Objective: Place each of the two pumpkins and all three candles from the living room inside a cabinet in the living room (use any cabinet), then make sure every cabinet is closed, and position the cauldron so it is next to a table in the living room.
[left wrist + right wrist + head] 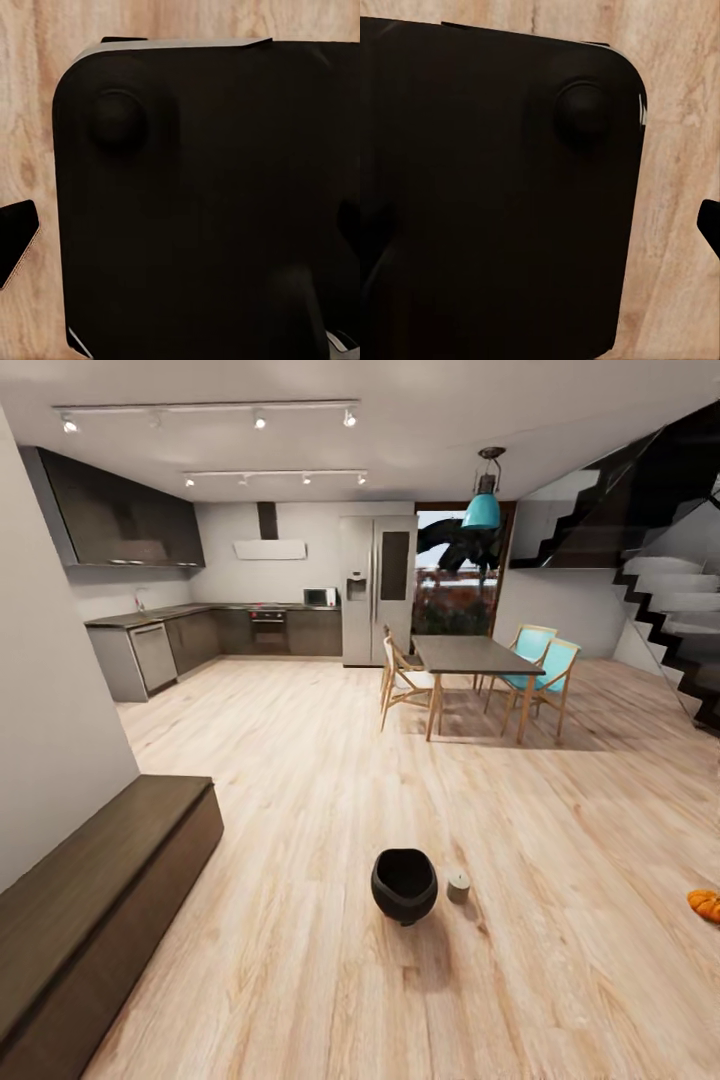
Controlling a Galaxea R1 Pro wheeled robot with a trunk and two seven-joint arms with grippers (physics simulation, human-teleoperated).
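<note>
Head view: the cauldron point(404, 884) stands on the wood floor at 6 o'clock, a small grey candle point(458, 886) just beside it at its 3 o'clock. One pumpkin point(705, 904) lies at 4 o'clock by the frame edge. The cabinet point(90, 905) runs along 8 o'clock, shut. Jaws: state cannot be told. Judgement: pumpkin light, rigid, ribbed; grip across its middle.

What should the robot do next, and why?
Probably roll forward toward the small grey candle beside the black cauldron. Both sit out on the wooden floor, away from the closed dark cabinet, and a pumpkin lies farther right.
</note>
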